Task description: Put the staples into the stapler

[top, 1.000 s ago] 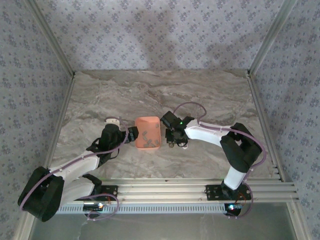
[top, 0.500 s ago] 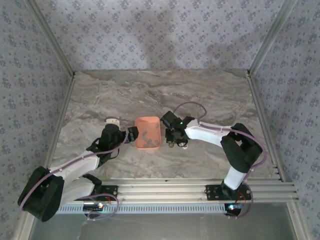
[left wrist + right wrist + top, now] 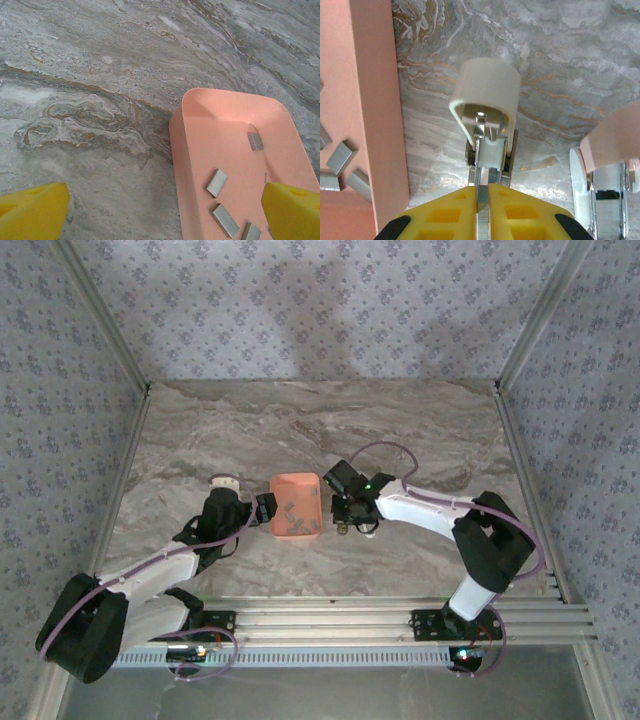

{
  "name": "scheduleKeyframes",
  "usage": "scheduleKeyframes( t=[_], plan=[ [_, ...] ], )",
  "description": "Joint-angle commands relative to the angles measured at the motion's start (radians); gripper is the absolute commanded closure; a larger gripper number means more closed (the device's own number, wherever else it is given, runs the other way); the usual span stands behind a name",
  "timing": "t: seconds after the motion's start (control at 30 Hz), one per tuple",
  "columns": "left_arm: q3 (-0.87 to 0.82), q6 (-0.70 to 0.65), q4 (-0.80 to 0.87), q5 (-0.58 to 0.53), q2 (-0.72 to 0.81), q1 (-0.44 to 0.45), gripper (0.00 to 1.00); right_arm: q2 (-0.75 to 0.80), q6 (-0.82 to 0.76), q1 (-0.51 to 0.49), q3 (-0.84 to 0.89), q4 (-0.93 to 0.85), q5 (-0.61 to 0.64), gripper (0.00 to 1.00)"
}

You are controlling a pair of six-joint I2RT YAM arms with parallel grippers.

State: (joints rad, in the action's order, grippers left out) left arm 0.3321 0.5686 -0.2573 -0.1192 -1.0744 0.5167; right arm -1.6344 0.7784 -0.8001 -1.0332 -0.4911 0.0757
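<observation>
Salmon tray (image 3: 176,150) sits below splayed left gripper (image 3: 164,210), right gripper (image 3: 482,192) clamping staple strip above stapler (image 3: 490,150) just beside.

Stapler (image 3: 487,100): mid-frame, pale rounded end uppermost.
Right claw (image 3: 482,192): bottom centre, pinched on a staple strip over its thin metal rail.
Staples (image 3: 340,155): lower left, in salmon tray (image 3: 370,100).

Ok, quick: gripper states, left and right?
Left gripper: open, holding nothing.
Right gripper: shut on a staple strip.

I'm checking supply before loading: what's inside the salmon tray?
Loose staples lie flat on the tray floor, at least four visible. A yellow fingertip covers one corner, hiding any there.
</observation>
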Motion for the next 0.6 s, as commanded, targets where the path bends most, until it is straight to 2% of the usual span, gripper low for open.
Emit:
scheduleKeyframes(
  t=[0.0, 0.23, 0.4, 0.57],
  plan=[
    [0.017, -0.013, -0.012, 0.022, -0.001, -0.007, 0.02, 0.070, -0.004, 0.021, 0.044, 0.048, -0.050, 0.87],
    [0.017, -0.024, -0.067, 0.058, -0.015, -0.006, 0.01, 0.255, -0.113, 0.129, 0.224, 0.207, -0.228, 0.87],
    [0.023, -0.027, -0.118, 0.090, -0.048, -0.002, 0.02, 0.388, -0.229, 0.306, 0.339, 0.238, -0.435, 0.86],
    [0.040, -0.027, -0.154, 0.108, -0.087, 0.009, 0.02, 0.439, -0.310, 0.517, 0.439, 0.252, -0.626, 0.85]
  ],
)
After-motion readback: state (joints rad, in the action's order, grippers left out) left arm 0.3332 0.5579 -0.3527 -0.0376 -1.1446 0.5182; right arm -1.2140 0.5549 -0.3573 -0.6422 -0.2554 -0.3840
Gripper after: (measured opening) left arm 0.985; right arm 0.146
